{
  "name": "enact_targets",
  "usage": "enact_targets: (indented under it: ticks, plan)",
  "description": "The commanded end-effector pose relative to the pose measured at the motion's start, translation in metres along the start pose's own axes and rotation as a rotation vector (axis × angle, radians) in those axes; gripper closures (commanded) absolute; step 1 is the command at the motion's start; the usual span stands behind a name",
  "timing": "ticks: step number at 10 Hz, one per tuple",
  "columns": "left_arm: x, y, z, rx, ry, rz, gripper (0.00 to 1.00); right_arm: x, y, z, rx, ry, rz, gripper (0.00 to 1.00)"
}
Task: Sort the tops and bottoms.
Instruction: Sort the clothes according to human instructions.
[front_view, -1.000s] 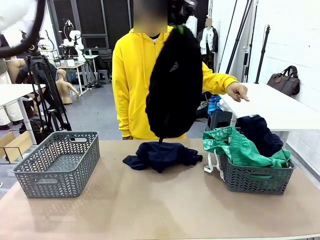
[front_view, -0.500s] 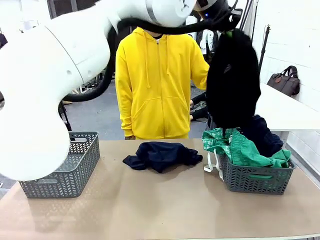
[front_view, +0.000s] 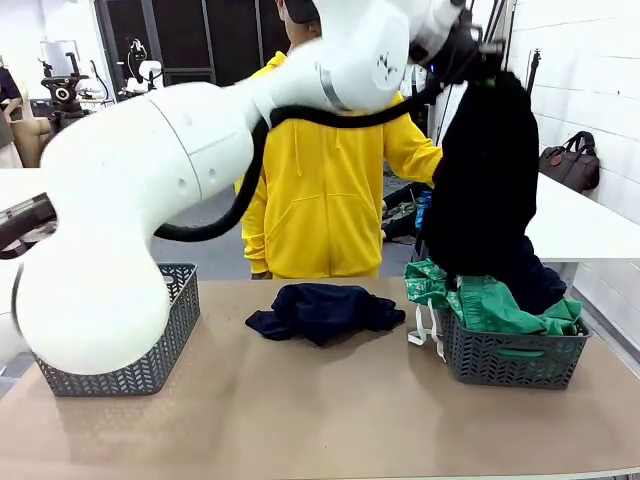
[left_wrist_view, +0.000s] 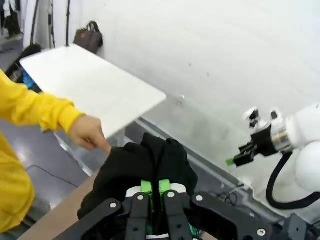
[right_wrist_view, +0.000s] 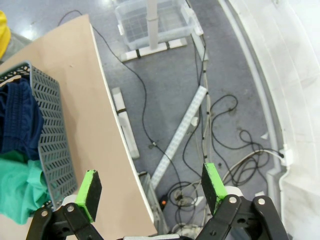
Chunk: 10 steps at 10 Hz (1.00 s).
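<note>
Black garment (front_view: 487, 180) hanging, navy garment (front_view: 322, 310) on tan counter (front_view: 300, 420), bright green garment (front_view: 490, 300) with white cords (front_view: 425, 330), grey lattice-patterned baskets (front_view: 505, 355), yellow hoodie (front_view: 325, 190)

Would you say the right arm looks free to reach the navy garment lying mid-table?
Probably yes: the right gripper is open and empty, and the navy garment lies uncovered on the table.

1. Black garment (front_view: 487, 180): soft matt cloth, hanging in limp folds.
2. Navy garment (front_view: 323, 310) on table: matt cloth, crumpled.
3. Green garment (front_view: 480, 300): smooth cloth, slight sheen, white cords.
4. Baskets (front_view: 505, 355): grey matt plastic, perforated weave pattern.
5. Table (front_view: 320, 410): tan, smooth matt top.
6. Left arm (front_view: 200, 150): glossy white plastic shell.
7. Hoodie (front_view: 320, 190): yellow matt fleece-like cloth.
</note>
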<state>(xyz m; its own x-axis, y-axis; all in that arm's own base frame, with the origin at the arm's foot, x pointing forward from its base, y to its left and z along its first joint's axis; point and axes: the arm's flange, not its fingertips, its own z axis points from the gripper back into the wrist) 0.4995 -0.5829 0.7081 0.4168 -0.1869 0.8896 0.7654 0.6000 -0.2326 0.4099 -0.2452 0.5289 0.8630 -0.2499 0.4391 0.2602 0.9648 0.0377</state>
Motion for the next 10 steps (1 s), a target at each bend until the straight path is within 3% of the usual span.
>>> enact_targets:
  ticks: [1, 3, 4, 5, 10]
  plan:
    - [0.087, -0.004, -0.098, -0.076, 0.089, -0.025, 1.0, -0.002, -0.001, 0.0, -0.013, 0.01, 0.014, 0.0]
    - [0.047, 0.003, -0.125, -0.066, 0.202, -0.018, 1.0, -0.002, -0.001, 0.0, -0.013, 0.01, 0.014, 0.0]
    - [0.022, 0.009, -0.128, -0.002, 0.37, -0.028, 1.0, -0.002, -0.001, 0.0, -0.013, 0.01, 0.014, 0.0]
    - [-0.044, 0.007, -0.045, -0.039, 0.153, -0.01, 1.0, -0.002, -0.001, 0.0, -0.013, 0.01, 0.014, 0.0]
    - [-0.044, 0.007, -0.045, -0.035, 0.169, -0.012, 1.0, -0.002, -0.001, 0.0, -0.013, 0.01, 0.014, 0.0]
